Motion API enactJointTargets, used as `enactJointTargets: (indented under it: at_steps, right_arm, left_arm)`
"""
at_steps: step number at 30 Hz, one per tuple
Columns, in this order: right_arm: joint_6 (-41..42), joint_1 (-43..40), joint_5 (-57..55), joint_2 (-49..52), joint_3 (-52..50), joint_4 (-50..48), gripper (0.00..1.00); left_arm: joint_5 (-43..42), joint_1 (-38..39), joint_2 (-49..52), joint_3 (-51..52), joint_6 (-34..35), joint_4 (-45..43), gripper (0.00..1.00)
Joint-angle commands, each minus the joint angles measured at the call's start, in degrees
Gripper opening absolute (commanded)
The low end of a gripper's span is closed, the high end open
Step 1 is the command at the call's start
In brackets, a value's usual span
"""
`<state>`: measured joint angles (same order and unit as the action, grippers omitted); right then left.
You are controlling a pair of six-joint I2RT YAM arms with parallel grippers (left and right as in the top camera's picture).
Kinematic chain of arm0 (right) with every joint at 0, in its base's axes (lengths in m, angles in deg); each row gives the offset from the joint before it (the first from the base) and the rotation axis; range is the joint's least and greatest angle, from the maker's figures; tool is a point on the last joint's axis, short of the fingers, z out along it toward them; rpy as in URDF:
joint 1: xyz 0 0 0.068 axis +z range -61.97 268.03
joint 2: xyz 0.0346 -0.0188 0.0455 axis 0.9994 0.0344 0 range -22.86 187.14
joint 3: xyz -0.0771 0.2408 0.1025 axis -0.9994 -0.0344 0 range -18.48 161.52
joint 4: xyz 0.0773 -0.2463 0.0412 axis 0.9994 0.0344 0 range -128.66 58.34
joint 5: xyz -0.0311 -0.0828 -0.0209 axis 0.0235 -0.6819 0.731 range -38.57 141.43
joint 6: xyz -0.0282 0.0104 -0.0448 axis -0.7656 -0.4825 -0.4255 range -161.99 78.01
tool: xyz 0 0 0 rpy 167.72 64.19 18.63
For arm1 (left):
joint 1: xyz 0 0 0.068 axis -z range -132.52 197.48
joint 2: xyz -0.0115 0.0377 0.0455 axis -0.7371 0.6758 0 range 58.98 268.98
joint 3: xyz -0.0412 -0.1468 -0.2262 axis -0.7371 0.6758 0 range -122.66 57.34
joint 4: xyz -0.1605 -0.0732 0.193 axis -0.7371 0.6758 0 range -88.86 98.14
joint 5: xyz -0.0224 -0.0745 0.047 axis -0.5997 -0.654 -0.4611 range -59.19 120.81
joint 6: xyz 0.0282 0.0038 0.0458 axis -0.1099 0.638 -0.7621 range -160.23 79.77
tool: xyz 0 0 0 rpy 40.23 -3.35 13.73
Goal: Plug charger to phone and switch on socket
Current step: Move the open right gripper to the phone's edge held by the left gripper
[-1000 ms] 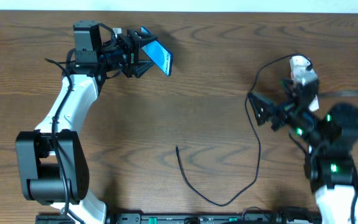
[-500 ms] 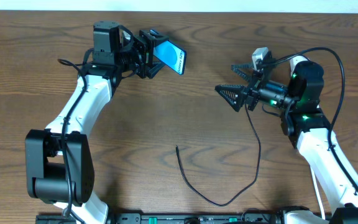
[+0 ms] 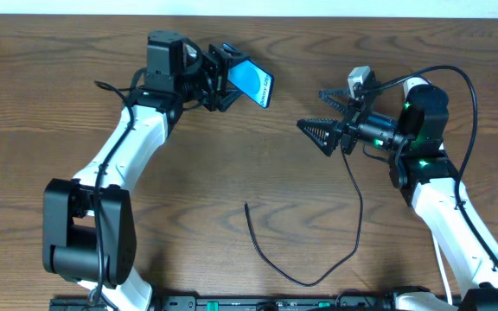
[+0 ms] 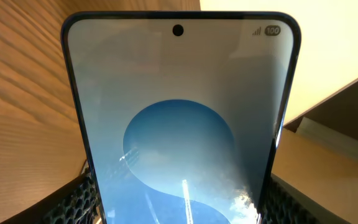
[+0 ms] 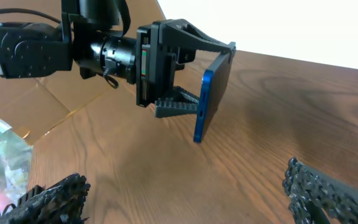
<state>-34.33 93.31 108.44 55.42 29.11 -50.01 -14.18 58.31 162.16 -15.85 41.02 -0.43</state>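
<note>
Left end effector [image 3: 221, 78] clamped on the phone [image 3: 256, 84], raised off the surface [image 3: 232, 164] near its far edge, screen lit blue, right end effector [image 3: 314, 111] spread wide and empty, charger [image 3: 358, 216] cable trailing toward the near edge

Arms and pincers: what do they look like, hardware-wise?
The left arm and the right arm have white links, black joint housings and thin black cables running alongside. The right arm shows green lights. The left pincer and right pincer are black, with triangular ribbed fingers.
</note>
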Motion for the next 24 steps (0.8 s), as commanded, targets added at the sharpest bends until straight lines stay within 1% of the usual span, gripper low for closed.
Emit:
enactJointTargets:
  at_steps: [1, 4, 10, 15, 19, 24]
  right_arm:
    - [0.3, 0.5, -0.9, 0.3, 1.0, 1.7, 0.99]
    - [0.5, 1.4, -5.0, 0.3, 1.0, 4.8, 0.99]
    - [0.5, 5.3, -11.2, 0.3, 1.0, 5.1, 0.99]
    - [0.5, 9.0, -19.3, 0.3, 1.0, 5.2, 0.99]
    - [0.5, 11.4, -25.5, 0.4, 1.0, 5.2, 0.99]
    - [0.5, 12.7, -28.7, 0.4, 1.0, 5.2, 0.98]
  left_arm:
    - [-0.1, 1.4, -1.4, -0.2, 0.7, -0.8, 0.08]
    - [1.2, 3.2, -1.4, -0.2, 0.7, -0.7, 0.07]
    - [3.7, 6.0, -1.4, -0.2, 0.7, -0.7, 0.07]
    - [5.6, 8.0, -1.4, -0.2, 0.7, -0.7, 0.07]
    - [5.7, 8.9, -1.4, -0.2, 0.7, -0.7, 0.07]
    - [4.9, 8.9, -1.4, -0.2, 0.7, -0.7, 0.08]
